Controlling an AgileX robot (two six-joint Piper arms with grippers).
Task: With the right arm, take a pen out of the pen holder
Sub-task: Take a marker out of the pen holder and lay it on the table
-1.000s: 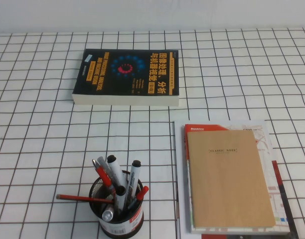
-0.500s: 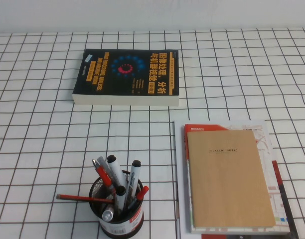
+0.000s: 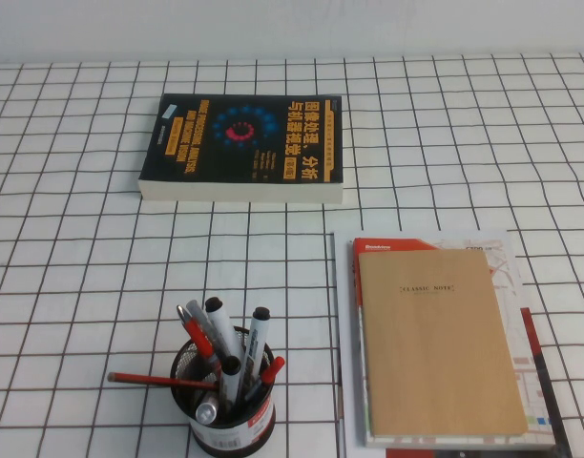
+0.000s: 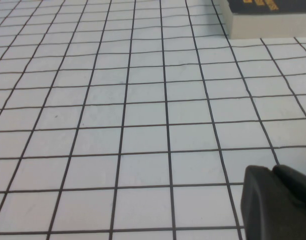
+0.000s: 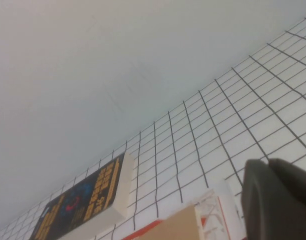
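The black mesh pen holder [image 3: 231, 412] stands near the table's front edge, left of centre. It holds several markers [image 3: 222, 329], and a red pencil [image 3: 154, 380] sticks out sideways to the left. Neither arm appears in the high view. My right gripper [image 5: 268, 163] is shut with nothing in it, raised and tilted toward the back wall, above the notebook's end. My left gripper [image 4: 273, 170] is shut and empty, low over bare checkered cloth. The holder shows in neither wrist view.
A dark thick book [image 3: 242, 145] lies at the back centre; it also shows as the book [image 4: 268, 15] and the book [image 5: 88, 200]. A tan notebook [image 3: 435, 343] rests on a magazine at the front right, seen as the notebook [image 5: 173, 227]. White grid cloth [image 3: 82, 267] covers the table.
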